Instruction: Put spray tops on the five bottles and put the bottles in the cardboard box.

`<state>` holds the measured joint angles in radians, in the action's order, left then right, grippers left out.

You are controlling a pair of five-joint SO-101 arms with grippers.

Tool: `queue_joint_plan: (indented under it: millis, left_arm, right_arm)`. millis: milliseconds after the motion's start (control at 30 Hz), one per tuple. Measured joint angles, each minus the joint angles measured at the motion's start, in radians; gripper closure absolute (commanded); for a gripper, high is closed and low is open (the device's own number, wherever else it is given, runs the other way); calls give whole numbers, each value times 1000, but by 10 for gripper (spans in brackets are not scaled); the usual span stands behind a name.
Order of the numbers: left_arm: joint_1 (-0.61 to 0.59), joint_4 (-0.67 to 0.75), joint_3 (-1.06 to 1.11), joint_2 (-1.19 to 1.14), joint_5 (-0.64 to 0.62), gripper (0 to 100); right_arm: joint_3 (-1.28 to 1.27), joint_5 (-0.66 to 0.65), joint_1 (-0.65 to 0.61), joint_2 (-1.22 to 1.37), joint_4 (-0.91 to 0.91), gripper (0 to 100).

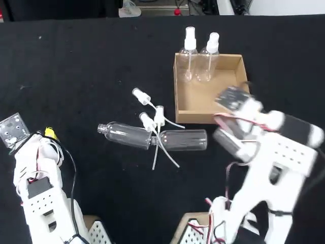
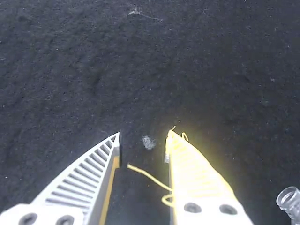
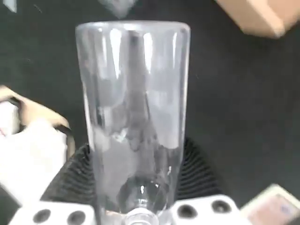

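The brown open-topped cardboard box sits on the black cloth-covered table. Inside it, against its far wall and at the corner on the left arm's side, 2 clear plastic bottles with white spray tops stand upright side by side.

Just off the box's near corner on that same side, 2 more clear plastic bottles lie on their sides, nearly end to end. The one farther from the box has a bare open neck pointing away from the box. 3 loose white spray tops with thin dip tubes lie between these lying bottles and the box, 1 a little farther out than the other 2. Their tubes trail across the spot where the lying bottles meet.

The right gripper is clamped around a 5th clear bottle and holds it just outside the box's near wall.

The left gripper is well apart from the box, over bare cloth. Its fingers are moderately spread, with nothing between them.
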<state>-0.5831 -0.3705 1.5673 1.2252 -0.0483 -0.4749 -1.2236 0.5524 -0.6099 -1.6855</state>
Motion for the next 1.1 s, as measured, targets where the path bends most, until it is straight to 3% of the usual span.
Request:
queue_joint_plan:
  millis: [167, 333, 500, 767, 867, 1100]
  left_arm:
    - [0, 0, 0, 0, 0, 845]
    - [0, 0, 0, 0, 0, 845]
    - [0, 0, 0, 0, 0, 845]
    - [0, 0, 0, 0, 0, 845]
    - [0, 0, 0, 0, 0, 845]
    - [0, 0, 0, 0, 0, 845]
  right_arm:
    - [-58, -40, 245, 14, 222, 987]
    - [-69, 8, 328, 164, 384, 987]
    - [-11, 172, 330, 384, 491, 987]
    - [209, 594, 330, 744, 559, 983]
    - [278, 695, 327, 872, 559, 981]
    - [331, 802, 239, 962, 560, 743]
